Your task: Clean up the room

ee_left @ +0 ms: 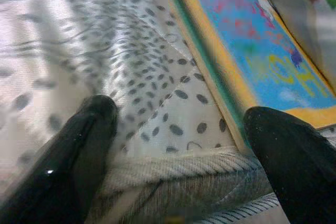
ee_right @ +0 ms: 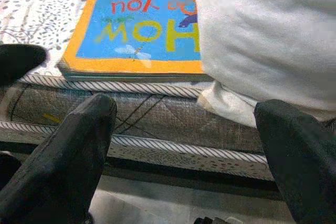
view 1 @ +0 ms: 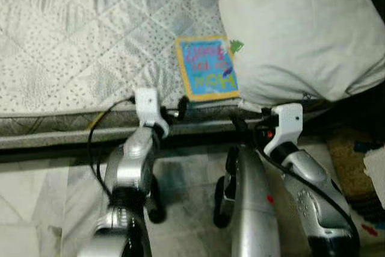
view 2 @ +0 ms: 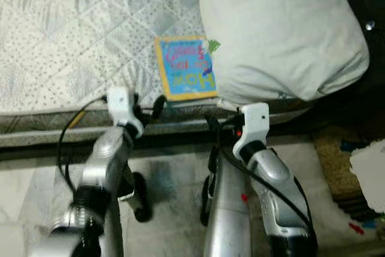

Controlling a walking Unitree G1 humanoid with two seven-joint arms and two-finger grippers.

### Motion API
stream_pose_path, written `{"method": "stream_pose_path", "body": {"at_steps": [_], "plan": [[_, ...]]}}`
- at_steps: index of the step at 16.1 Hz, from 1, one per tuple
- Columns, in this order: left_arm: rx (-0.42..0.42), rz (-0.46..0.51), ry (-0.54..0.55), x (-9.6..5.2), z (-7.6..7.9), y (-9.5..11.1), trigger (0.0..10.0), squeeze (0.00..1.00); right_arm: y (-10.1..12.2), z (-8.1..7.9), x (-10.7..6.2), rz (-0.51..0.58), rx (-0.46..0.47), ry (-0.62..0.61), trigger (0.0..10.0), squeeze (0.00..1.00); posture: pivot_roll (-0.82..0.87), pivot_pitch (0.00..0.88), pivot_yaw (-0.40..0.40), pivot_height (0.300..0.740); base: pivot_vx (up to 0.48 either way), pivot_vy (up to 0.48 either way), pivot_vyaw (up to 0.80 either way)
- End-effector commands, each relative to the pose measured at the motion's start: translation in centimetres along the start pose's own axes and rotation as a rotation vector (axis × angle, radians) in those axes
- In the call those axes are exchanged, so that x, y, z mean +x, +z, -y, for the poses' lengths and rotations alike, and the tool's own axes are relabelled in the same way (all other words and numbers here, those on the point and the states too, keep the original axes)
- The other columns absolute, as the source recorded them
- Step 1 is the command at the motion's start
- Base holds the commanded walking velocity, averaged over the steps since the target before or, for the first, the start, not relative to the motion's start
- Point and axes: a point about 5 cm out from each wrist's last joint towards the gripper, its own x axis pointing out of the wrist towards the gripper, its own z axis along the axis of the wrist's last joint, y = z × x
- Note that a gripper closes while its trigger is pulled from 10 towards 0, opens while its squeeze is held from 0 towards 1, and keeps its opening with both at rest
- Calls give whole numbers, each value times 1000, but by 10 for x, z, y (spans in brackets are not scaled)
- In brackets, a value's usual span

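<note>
A picture book [view 1: 206,67] with a blue cover and a yellow border lies flat on the mattress [view 1: 78,40], close to its near edge. One corner is tucked under a white pillow [view 1: 301,28]. My left gripper [view 1: 173,111] is open at the mattress edge, just left of the book's near corner. In the left wrist view its fingertips [ee_left: 86,129] rest by the dotted quilt, with the book [ee_left: 262,40] just beyond them. My right gripper [view 1: 246,120] is open too, low against the mattress side below the book [ee_right: 136,30] and the pillow [ee_right: 262,35].
The quilted mattress runs off to the left and back. Pale tiled floor [view 1: 42,197] lies under my arms. A brown rug [view 1: 349,161] and a white sheet [view 1: 376,170] sit on the floor at the right.
</note>
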Motion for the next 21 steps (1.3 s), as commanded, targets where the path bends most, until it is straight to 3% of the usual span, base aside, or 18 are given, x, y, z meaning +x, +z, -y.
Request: {"method": "stream_pose_path", "body": {"at_steps": [1,3,5,7,10,14,21], "plan": [[-30,0,93,-12,-7,-5,10000,0,-8,3,-2,-27,2,-8,10000,0,-169,308,-44,546,0,0,0],[-46,17,210,-28,-18,-10,10000,0,-8,1,2,-22,5,0,10000,0,-154,294,-43,546,0,0,0],[-32,3,239,-39,-21,-13,10000,0,-8,0,9,-12,9,4,10000,0,-137,275,-41,546,0,0,0],[-5,-22,222,-38,-22,-13,10000,0,-7,-4,14,2,16,13,10000,0,-129,262,-40,546,0,0,0],[76,-92,109,-20,-16,-13,10000,0,-6,-11,17,19,26,31,10000,0,-136,267,-36,546,0,0,0],[119,-163,2,-4,-6,-20,10000,0,-6,-12,9,23,29,26,10000,0,-155,300,-27,546,0,0,0],[127,-211,25,20,-15,-17,10000,0,-7,-10,-1,1,23,9,10000,0,-183,328,-26,546,0,0,0]]}}
